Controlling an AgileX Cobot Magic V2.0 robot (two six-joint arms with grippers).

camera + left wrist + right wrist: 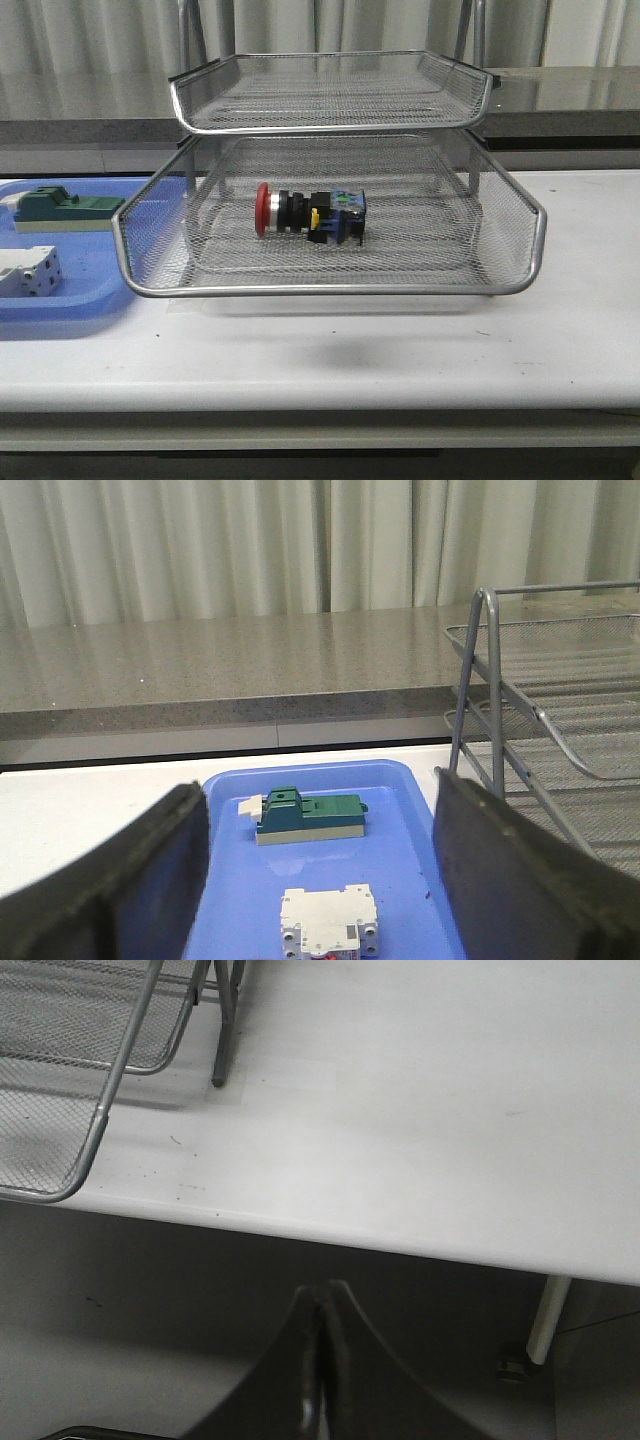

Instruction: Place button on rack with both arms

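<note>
The left gripper (320, 880) is held with its jaws spread wide and nothing between them; it is seen above the blue tray (230, 880), which lies at the left end of the bench (400, 350). The right gripper (322, 1360) is held with its jaws pressed together and empty, out past the front edge of the bench near its right end. The button (310, 215) is seen lying on its side on the mesh floor of the pulled-out lower tray of the rack (330, 290), near the middle of that tray. Its red mushroom cap is turned toward the left end of the bench, followed by a silver collar and a black body with blue and yellow parts. A green block (308, 816) and a white terminal block (330, 925) are carried on the blue tray, apart from each other.
</note>
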